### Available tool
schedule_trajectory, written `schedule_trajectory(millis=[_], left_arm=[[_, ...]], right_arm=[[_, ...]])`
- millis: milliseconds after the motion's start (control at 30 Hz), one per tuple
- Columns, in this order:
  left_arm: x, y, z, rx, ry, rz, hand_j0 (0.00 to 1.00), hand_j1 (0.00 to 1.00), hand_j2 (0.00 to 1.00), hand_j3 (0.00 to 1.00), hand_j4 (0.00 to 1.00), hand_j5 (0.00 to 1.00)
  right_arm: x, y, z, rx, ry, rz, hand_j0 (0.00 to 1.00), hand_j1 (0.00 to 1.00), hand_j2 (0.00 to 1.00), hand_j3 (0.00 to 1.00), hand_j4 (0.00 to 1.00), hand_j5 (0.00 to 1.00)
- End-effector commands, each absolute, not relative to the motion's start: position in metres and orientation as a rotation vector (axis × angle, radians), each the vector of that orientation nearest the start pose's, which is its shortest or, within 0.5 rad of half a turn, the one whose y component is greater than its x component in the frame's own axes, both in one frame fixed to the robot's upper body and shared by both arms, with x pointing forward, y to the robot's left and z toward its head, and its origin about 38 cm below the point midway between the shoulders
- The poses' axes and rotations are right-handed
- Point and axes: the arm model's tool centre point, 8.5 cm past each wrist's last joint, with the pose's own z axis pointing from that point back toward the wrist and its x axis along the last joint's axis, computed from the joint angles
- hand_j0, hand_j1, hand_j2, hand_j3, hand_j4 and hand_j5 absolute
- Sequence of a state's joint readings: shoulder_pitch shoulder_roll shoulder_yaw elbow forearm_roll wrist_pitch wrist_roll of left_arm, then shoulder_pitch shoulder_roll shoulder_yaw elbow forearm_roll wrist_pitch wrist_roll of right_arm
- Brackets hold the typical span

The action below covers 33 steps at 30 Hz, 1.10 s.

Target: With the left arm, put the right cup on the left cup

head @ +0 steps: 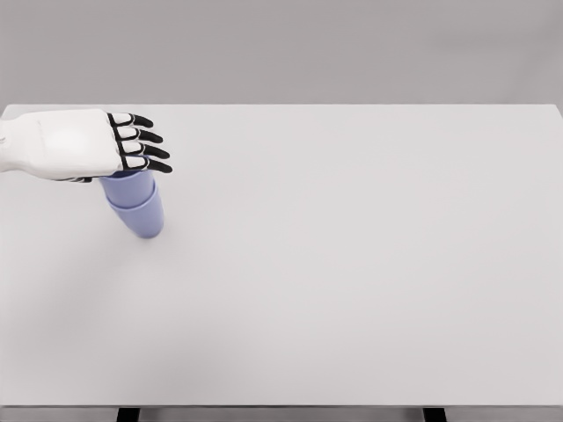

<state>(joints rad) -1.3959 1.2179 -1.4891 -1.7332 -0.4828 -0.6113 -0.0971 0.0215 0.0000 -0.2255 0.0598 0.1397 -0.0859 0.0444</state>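
Head view shows the left hand (88,142) at ten o'clock on the table (352,264), fingers extended and holding nothing, directly over the two nested purple cups (136,207), whose shared axis tilts toward five o'clock.

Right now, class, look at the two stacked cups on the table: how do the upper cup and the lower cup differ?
The upper cup is nested into the lower cup, which rests on the table. The upper cup is mostly hidden, by the left hand above and the lower cup's wall; the lower cup shows nearly its whole side. Both are the same pale blue-violet.
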Motion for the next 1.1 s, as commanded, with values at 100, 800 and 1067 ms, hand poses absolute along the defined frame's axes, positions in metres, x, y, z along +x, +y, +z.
schedule_trajectory(millis=[100, 800, 1067], left_arm=[[0.388, 0.305, 0.318, -0.742, 1.579, 2.782, 0.97, 0.97, 0.97, 0.97, 0.97, 0.97], [0.384, 0.323, 0.326, -0.803, 1.602, 2.799, 1.0, 1.0, 1.0, 1.0, 1.0, 1.0], [0.378, 0.344, 0.362, -0.913, 1.777, 2.742, 1.0, 1.0, 1.0, 1.0, 1.0, 1.0]], right_arm=[[-0.025, -0.264, -0.261, -0.037, -0.011, -0.086, 1.0, 1.0, 1.0, 1.0, 1.0, 1.0], [-0.025, -0.264, -0.261, -0.037, -0.011, -0.086, 1.0, 1.0, 1.0, 1.0, 1.0, 1.0], [-0.025, -0.264, -0.261, -0.037, -0.011, -0.086, 1.0, 1.0, 1.0, 1.0, 1.0, 1.0]])
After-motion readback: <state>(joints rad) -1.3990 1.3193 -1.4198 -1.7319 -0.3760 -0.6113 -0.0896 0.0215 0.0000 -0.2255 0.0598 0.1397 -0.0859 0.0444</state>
